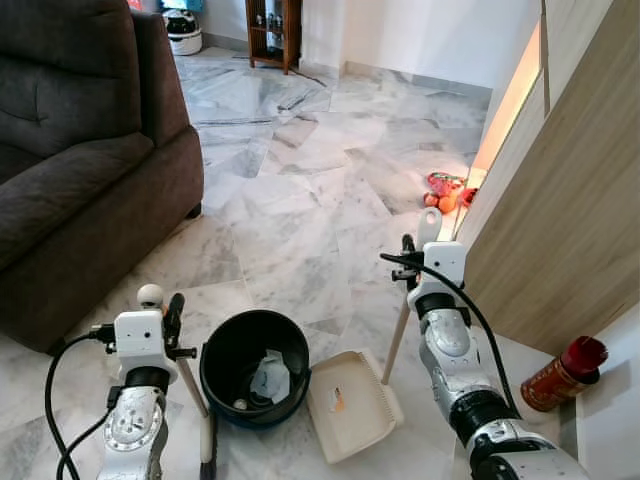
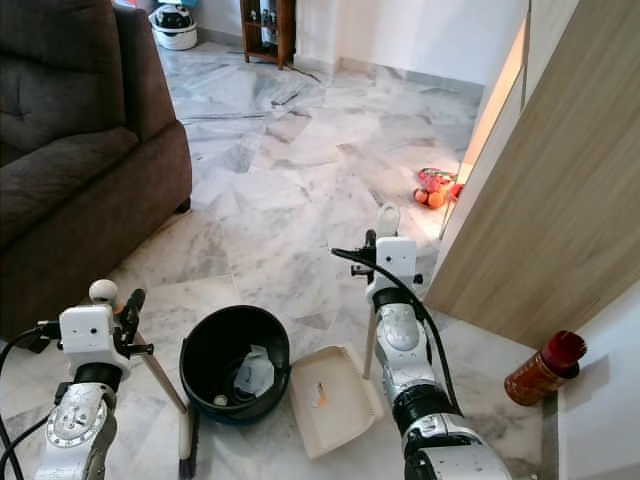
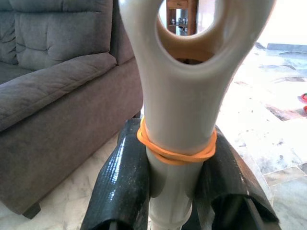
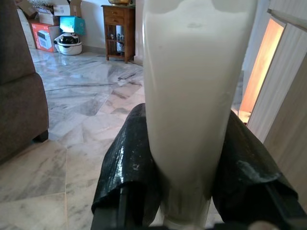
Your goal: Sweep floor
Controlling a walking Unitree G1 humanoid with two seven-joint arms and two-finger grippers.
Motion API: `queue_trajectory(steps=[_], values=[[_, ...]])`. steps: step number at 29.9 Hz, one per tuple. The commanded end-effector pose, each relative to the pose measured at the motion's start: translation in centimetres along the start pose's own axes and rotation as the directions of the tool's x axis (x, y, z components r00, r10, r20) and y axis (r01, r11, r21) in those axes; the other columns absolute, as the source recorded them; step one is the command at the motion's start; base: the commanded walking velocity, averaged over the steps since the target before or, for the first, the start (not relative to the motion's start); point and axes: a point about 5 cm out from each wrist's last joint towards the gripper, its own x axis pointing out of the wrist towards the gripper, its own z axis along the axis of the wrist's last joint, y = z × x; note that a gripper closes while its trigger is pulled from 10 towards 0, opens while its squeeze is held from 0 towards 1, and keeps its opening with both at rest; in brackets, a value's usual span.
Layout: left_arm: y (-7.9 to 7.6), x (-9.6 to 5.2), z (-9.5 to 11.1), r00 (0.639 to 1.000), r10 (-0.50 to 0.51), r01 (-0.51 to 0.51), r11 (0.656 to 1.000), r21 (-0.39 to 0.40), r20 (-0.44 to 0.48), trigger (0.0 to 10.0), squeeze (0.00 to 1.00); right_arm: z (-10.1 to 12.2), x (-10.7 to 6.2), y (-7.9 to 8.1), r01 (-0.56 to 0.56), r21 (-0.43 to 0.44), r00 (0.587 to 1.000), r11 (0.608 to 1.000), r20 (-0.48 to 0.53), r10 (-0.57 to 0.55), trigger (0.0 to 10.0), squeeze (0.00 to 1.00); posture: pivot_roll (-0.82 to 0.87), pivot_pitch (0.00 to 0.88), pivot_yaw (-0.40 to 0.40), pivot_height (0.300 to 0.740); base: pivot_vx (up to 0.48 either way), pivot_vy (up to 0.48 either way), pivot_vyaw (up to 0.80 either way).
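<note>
My left gripper (image 1: 172,320) is shut on the top of a broom handle (image 1: 190,385); its dark brush (image 1: 208,452) rests on the marble floor beside a black bin (image 1: 215,345). Crumpled paper (image 1: 270,378) lies inside the bin. My right gripper (image 1: 410,262) is shut on the upright pale handle (image 1: 398,335) of a cream dustpan (image 1: 352,405), which lies flat on the floor just right of the bin with a small orange scrap on it. In the left wrist view the black fingers (image 3: 120,177) clamp the broom handle (image 3: 180,110), which carries an orange rubber band. In the right wrist view the pads (image 4: 129,163) squeeze the dustpan handle (image 4: 192,96).
A dark brown sofa (image 1: 80,170) stands on the left. A wooden panel wall (image 1: 560,230) runs along the right, with a red can (image 1: 562,372) at its foot and red and orange toys (image 1: 447,190) further along. A wooden shelf (image 1: 275,30) and white appliance (image 1: 182,30) stand far back.
</note>
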Motion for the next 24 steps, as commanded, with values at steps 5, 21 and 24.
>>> queue_trajectory(steps=[5, 21, 24], values=[[-0.3, 0.2, 0.8, 0.999, -0.011, 0.011, 1.000, -0.002, 0.046, 10.0, 0.00, 0.5, 0.2, 0.4, -0.006, 0.008, 1.000, 1.000, 0.029, 0.006, 10.0, 0.00, 0.16, 0.058, -0.052, 0.740, 0.000, 0.000, 0.00], [-0.3, 0.1, 0.9, 0.999, -0.010, 0.010, 1.000, -0.003, 0.046, 10.0, 0.00, 0.3, 0.2, -0.6, 0.046, -0.023, 0.999, 0.999, 0.027, -0.045, 10.0, 0.00, 0.16, 0.072, -0.050, 0.740, 0.000, 0.000, 0.00], [-0.3, 0.1, 0.9, 0.999, -0.009, 0.009, 1.000, -0.002, 0.046, 10.0, 0.00, 0.3, 0.2, -0.6, 0.053, -0.029, 0.998, 0.998, 0.027, -0.052, 10.0, 0.00, 0.16, 0.072, -0.050, 0.740, 0.000, 0.000, 0.00]])
